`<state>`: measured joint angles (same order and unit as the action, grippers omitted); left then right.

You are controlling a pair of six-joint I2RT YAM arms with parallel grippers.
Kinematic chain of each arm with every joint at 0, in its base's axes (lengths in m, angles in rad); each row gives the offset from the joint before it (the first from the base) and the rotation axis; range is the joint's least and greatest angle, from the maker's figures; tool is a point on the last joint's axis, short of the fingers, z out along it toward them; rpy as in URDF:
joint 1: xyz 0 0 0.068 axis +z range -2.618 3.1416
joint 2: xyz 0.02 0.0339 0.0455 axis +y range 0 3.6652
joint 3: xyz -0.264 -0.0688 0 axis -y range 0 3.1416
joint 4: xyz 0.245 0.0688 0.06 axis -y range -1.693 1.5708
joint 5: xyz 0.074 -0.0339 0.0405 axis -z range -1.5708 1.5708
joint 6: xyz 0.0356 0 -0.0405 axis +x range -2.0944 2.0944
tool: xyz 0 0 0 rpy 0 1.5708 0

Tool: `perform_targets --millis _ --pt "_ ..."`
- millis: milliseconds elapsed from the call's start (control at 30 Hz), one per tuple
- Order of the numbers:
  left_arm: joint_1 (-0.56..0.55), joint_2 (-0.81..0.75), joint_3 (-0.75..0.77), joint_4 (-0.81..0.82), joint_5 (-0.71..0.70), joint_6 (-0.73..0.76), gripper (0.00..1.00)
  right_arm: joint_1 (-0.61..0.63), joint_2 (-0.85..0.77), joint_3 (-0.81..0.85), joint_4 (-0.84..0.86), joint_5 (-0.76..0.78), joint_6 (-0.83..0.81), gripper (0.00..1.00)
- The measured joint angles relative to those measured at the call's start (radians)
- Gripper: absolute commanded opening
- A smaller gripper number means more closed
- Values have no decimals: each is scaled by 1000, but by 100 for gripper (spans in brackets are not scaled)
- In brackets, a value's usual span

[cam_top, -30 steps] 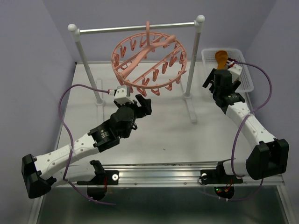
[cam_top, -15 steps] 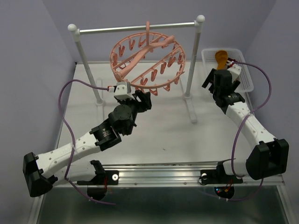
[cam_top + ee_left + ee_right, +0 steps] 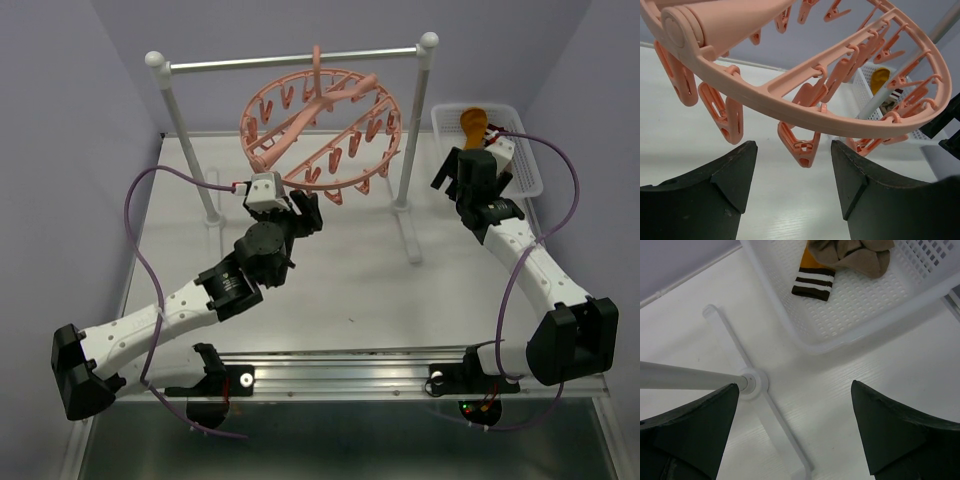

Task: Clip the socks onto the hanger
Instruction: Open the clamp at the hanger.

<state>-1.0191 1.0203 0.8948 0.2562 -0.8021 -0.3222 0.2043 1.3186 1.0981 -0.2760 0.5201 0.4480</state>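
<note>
The hanger [image 3: 296, 118] hung by its hook from the rail [image 3: 290, 60] at the back of the counter [image 3: 350, 290]. The left claw [image 3: 303, 210] was raised just under its near rim, fingers spread. In the wrist view one clip [image 3: 801, 146] dangled between the two fingers [image 3: 735, 170] and touched neither. The socks [image 3: 850, 254] lay crumpled in the white basket [image 3: 790, 325] at the right back corner, one striped cuff [image 3: 813, 283] showing. The right claw [image 3: 466, 168] hovered beside the basket, wide open, holding nothing.
</note>
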Motion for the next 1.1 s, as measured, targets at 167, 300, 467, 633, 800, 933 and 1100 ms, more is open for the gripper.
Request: perform_targets --millis 167,300,467,633,800,933,1100 --pt "18 0 4 3 1 13 69 0 0 0 0 -5 0 100" --pt "28 0 4 13 13 30 67 0 0 0 0 -7 -1 100" --pt "29 6 5 21 31 42 67 0 0 0 0 -9 -4 100" --pt "40 24 6 24 37 45 63 0 0 0 0 -12 -7 100" --pt "52 24 7 27 44 49 60 0 0 0 0 -16 -7 100" --pt "59 24 7 34 56 52 57 0 0 0 0 -21 -7 100" --pt "66 24 7 40 71 52 52 0 0 0 0 -23 -7 100"
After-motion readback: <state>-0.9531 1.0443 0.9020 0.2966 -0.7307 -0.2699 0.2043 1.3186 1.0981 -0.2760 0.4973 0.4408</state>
